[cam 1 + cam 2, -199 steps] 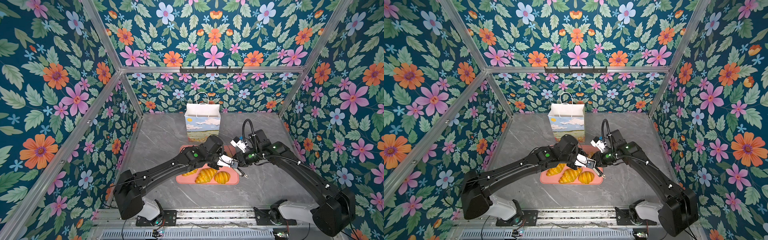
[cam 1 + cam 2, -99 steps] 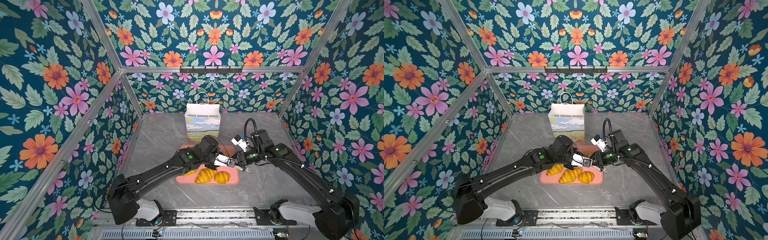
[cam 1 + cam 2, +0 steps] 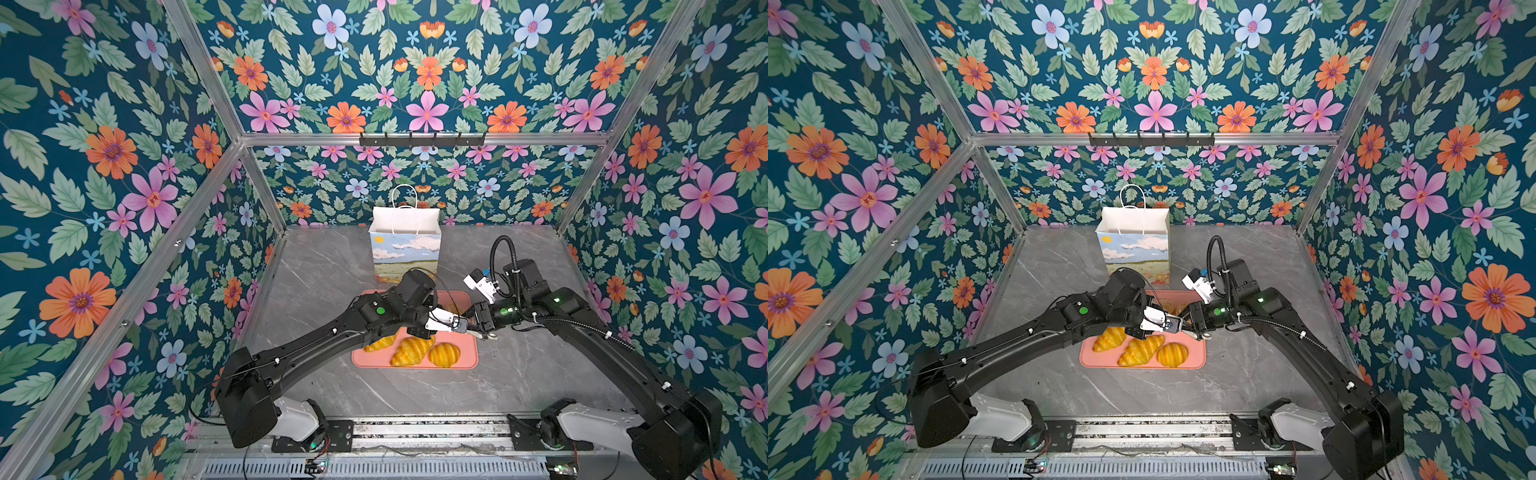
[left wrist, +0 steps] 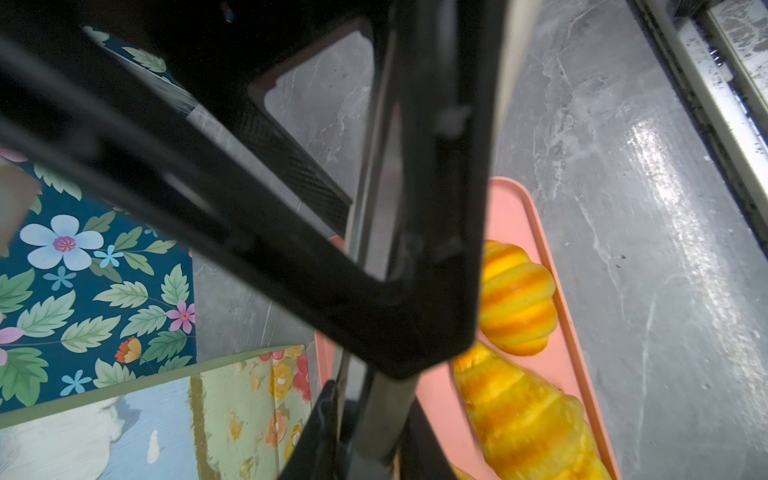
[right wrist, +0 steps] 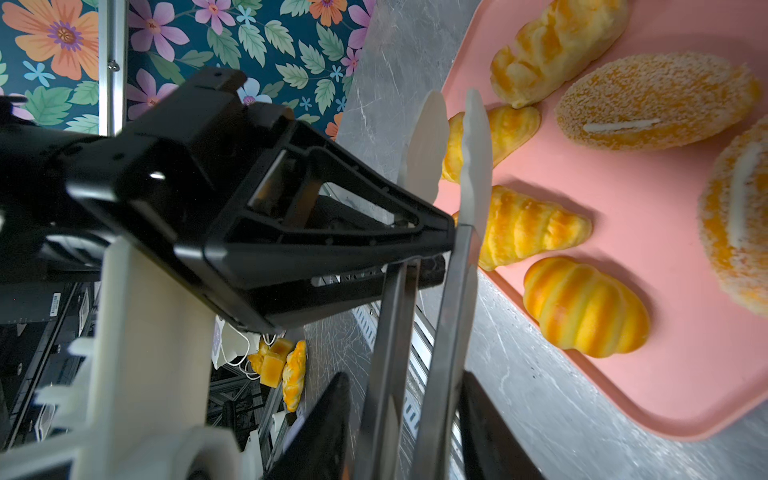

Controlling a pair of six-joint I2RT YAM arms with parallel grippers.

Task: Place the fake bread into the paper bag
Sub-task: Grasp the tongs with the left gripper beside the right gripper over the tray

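over the pink tray [image 3: 467,354], both grippers meet on a pair of metal tongs [image 5: 451,332]. the left gripper [image 3: 459,325] looks clamped on them. i can't tell whether the right gripper [image 3: 473,326] is gripping or loose. six pieces of bread [image 5: 532,226] lie on the tray, just in front of the upright paper bag [image 3: 405,253].

Your 2 top views look down from high at the front, facing the flower-papered back wall [image 3: 457,183], sharing nearly the whole grey marbled surface [image 3: 316,266]. Your left wrist camera sits close beside the sky-printed white paper bag [image 4: 124,428]; your right wrist camera looks along white-tipped steel tongs [image 5: 453,291]. Both see the pink rectangular tray [image 5: 706,374].
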